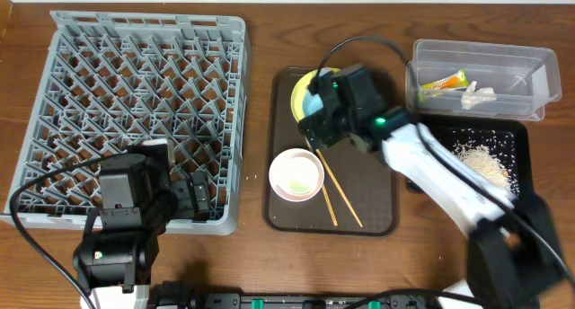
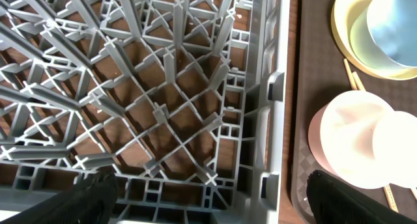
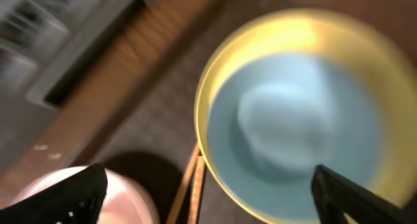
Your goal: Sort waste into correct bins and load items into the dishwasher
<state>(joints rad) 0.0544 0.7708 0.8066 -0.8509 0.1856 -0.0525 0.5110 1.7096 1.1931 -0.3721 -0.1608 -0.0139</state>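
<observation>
one round yellow plate (image 3: 294,27) under blue bowl (image 3: 293,129)

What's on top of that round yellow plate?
A light blue bowl rests on the round yellow plate. The plate's middle is hidden beneath it.

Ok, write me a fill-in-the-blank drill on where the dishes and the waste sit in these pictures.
1. The light blue bowl sits on the ____ plate.
2. The snack wrapper lies inside the ____ tub.
3. The rice scraps lie in the ____ tray.
4. The chopsticks lie on the serving tray beside the ____ bowl.
Missing words: yellow; clear; black; pink.
</observation>
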